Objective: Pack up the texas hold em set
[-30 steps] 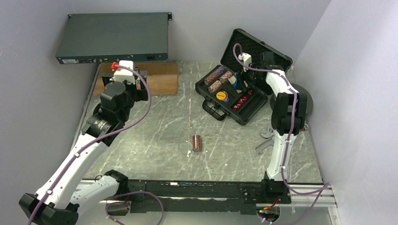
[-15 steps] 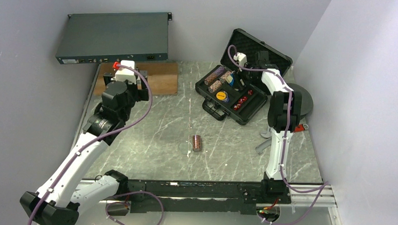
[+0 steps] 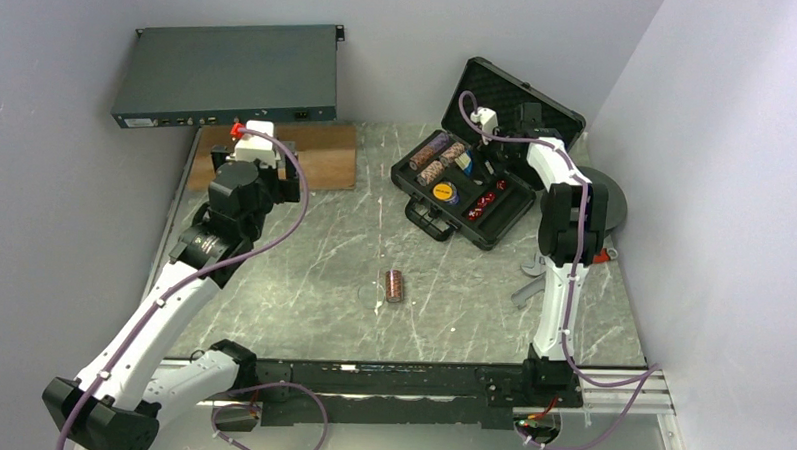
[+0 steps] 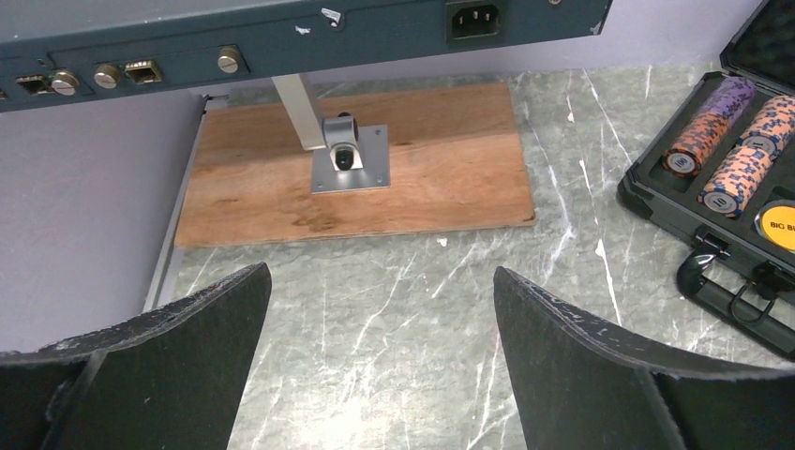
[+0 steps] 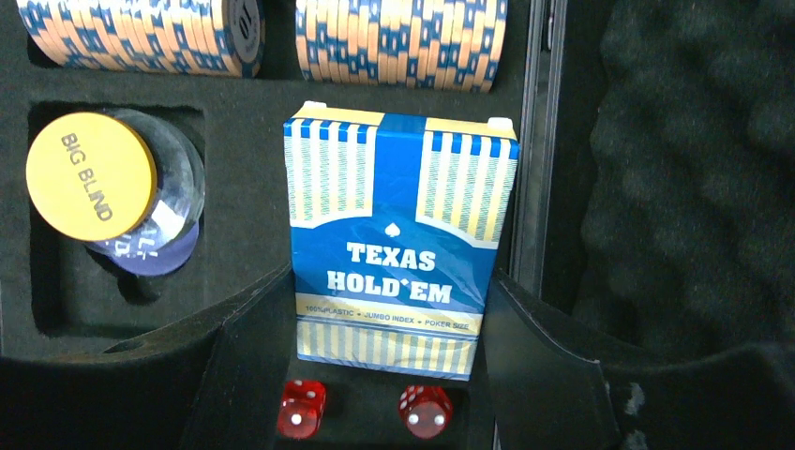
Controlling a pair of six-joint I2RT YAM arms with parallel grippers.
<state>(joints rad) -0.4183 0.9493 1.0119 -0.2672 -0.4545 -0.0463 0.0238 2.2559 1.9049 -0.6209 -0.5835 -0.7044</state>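
The open black case [image 3: 509,211] lies at the back right, lid [image 3: 539,98] up. My right gripper [image 3: 474,150] is over it, shut on the blue "Texas Hold'em" card deck [image 5: 398,244], fingers [image 5: 253,356] pressed on both long sides. Below the deck are two red dice [image 5: 302,408]. Chip rolls [image 5: 403,42] and the yellow big blind button [image 5: 91,175] sit in the foam slots. A loose chip stack [image 3: 394,285] lies on the table's middle. My left gripper [image 4: 380,272] is open and empty above the marble at the back left [image 3: 256,165].
A grey rack unit [image 3: 230,74] hangs over a wooden board [image 3: 317,152] with a metal bracket [image 4: 349,159]. A grey tool [image 3: 530,280] and a dark round object [image 3: 607,200] lie right of the case. The case handle [image 4: 722,291] faces the front left.
My right gripper has shifted slightly left over the case with the deck in it. The left arm has edged a little toward the back right.
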